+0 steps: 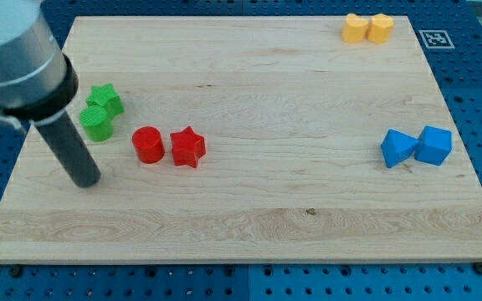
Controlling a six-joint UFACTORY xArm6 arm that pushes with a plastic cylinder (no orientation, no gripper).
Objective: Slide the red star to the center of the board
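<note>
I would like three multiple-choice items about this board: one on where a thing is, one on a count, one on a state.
1. Where is my tip relative to the red star?
A. toward the view's left of it
B. toward the view's right of it
C. resting on top of it

2. How many blocks lie on the board?
A. six
B. eight
C. ten

3. What touches the red star?
A. my tip
B. the red cylinder, or very nearly
C. a blue block

Answers:
1 A: the tip stands beyond the red cylinder, below the green blocks.
2 B: two green, two red, two yellow, two blue.
3 B: the cylinder sits right against the star's left side; the tip is apart.
</note>
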